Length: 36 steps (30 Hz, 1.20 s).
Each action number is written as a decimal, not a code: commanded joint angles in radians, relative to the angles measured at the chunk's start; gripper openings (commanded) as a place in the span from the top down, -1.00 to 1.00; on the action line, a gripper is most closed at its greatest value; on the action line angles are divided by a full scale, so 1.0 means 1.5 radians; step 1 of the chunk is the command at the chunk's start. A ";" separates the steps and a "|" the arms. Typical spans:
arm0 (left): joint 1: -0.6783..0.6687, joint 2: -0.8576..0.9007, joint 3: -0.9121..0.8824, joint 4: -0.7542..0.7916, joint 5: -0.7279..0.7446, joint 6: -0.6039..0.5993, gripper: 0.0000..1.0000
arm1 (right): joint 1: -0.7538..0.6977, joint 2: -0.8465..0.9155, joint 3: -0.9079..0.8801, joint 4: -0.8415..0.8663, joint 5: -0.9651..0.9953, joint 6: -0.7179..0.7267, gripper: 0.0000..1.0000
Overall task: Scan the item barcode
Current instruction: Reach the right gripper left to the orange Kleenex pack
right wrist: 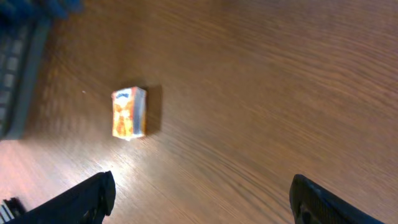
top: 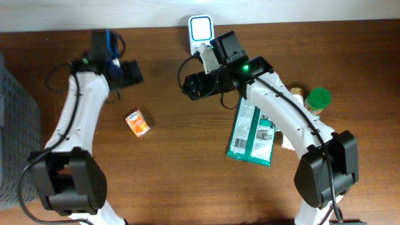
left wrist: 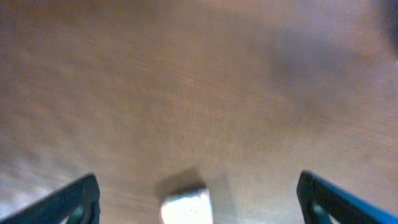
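The small orange-and-white paper packet (top: 137,122) is taken as the item to be scanned. It lies flat on the brown wooden table (top: 187,181), at about 9 o'clock from the table's middle, and it is not held by anything. The picking step is judged to be in hand. The right gripper (top: 187,86) hangs with its fingers wide apart and nothing between them, and the packet is at about 8 o'clock from it. For the next move, a descent over the packet and a closing on its narrow sides would be needed. After that it must be carried to the white scanner with lit screen (top: 200,28) at 12 o'clock. The left gripper (top: 134,72) is also spread apart and empty. One packet, one scanner, one teal plastic pouch (top: 252,132), one green-lidded jar (top: 319,100) and one grey basket (top: 12,125) are counted.
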<state>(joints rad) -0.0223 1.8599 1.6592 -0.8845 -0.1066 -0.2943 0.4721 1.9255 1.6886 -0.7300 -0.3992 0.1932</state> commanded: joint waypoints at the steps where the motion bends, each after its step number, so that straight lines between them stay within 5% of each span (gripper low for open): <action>1: 0.031 -0.017 0.198 -0.102 -0.021 0.040 -0.98 | 0.040 0.019 -0.003 0.052 -0.008 0.040 -0.69; 5: 0.061 -0.017 0.249 -0.167 -0.020 -0.014 -0.98 | 0.120 0.069 -0.002 0.132 0.006 0.072 -0.36; 10: 0.064 -0.017 0.248 -0.190 -0.020 -0.020 -0.98 | 0.191 0.161 -0.002 0.195 0.039 0.140 -0.28; 20: 0.063 -0.017 0.247 -0.212 0.009 -0.023 -0.98 | 0.226 0.244 0.001 0.275 0.046 0.119 0.11; 26: 0.063 -0.017 0.247 -0.216 0.009 -0.023 -0.98 | 0.241 0.278 0.001 0.288 0.065 0.099 0.11; 28: 0.063 -0.017 0.247 -0.216 0.009 -0.023 -0.98 | 0.239 0.278 0.001 0.285 0.065 0.099 0.26; 29: 0.063 -0.017 0.247 -0.216 0.008 -0.023 -0.98 | 0.237 0.278 0.001 0.282 0.064 0.099 0.58; 30: 0.063 -0.017 0.247 -0.216 0.008 -0.023 -0.98 | 0.233 0.274 0.004 0.275 0.059 0.099 0.67; 36: 0.063 -0.017 0.247 -0.216 0.008 -0.023 -0.99 | 0.193 0.203 0.043 0.151 0.059 0.091 0.92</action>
<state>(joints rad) 0.0727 1.8389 2.0281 -1.2083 -0.1040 -0.3145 0.8043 2.3169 1.7252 -0.4572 -0.3157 0.3374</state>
